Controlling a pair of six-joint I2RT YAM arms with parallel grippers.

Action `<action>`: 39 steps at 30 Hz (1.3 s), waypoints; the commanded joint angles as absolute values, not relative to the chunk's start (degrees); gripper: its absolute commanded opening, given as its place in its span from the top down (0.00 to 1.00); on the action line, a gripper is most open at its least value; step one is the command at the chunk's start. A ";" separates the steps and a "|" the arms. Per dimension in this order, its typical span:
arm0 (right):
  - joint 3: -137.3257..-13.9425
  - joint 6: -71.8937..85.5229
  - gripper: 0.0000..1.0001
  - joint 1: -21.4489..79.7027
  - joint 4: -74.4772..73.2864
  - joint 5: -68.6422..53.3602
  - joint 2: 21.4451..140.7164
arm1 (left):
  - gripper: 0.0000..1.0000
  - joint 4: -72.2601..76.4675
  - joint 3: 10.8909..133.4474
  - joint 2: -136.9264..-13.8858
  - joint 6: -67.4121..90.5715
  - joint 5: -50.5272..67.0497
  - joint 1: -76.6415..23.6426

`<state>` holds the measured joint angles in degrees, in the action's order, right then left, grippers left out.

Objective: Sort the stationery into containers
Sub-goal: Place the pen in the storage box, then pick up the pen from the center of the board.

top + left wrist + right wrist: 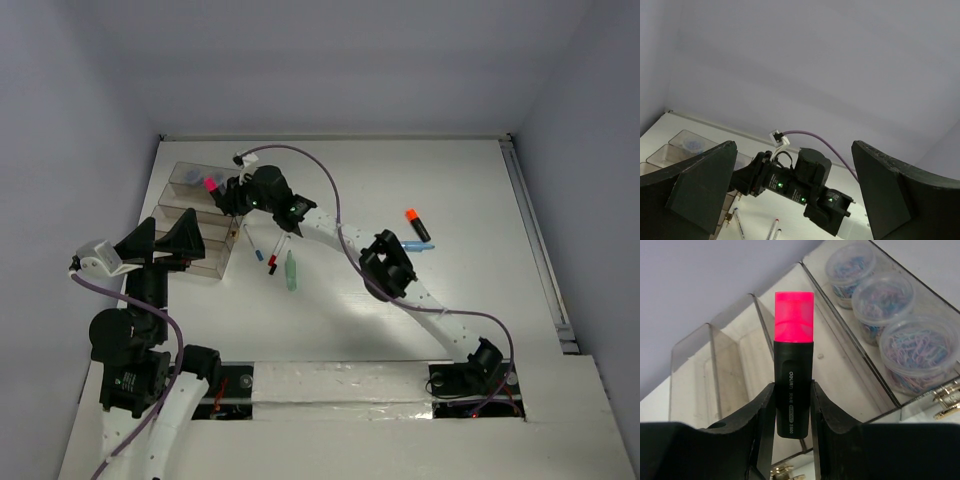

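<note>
Over the bins [712, 357], 1 pink highlighter [794, 355]; inside, 3 pots [919, 352].

The right gripper [792, 392] clamps a pink highlighter [794, 325] by its black body before clear bins [730, 355]; three round pots [883, 296], seemingly holding paper clips [920, 350], line the rightmost

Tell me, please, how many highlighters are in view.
2. The pink highlighter is held in the right gripper above the bins; the orange highlighter lies on the table, on the robot's right side. More may be hidden.
</note>
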<state>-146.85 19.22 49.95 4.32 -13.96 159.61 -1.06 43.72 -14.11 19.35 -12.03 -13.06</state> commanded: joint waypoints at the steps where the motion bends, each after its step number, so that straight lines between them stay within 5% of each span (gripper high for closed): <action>1: -149.24 18.28 0.72 50.10 8.87 -11.87 160.49 | 0.01 2.02 43.68 -14.06 18.54 -11.51 -13.27; 13: -149.68 15.82 0.70 50.10 9.67 -10.63 161.98 | 0.01 1.85 43.77 -14.15 18.28 -11.69 -13.27; 21: -147.92 15.21 0.36 50.10 11.16 -10.81 160.93 | 0.01 1.76 43.77 -14.15 18.19 -11.60 -13.27; 30: -143.36 18.01 0.28 50.10 13.71 -10.99 153.91 | 0.01 1.93 43.68 -14.06 18.02 -11.43 -13.27; 34: -127.84 19.07 0.29 47.91 17.82 -7.66 140.83 | 0.01 1.93 43.51 -13.27 17.93 -11.69 -13.27; 39: -92.77 20.47 0.35 39.22 20.66 -4.57 118.43 | 0.01 1.85 43.42 -11.78 17.84 -11.51 -13.88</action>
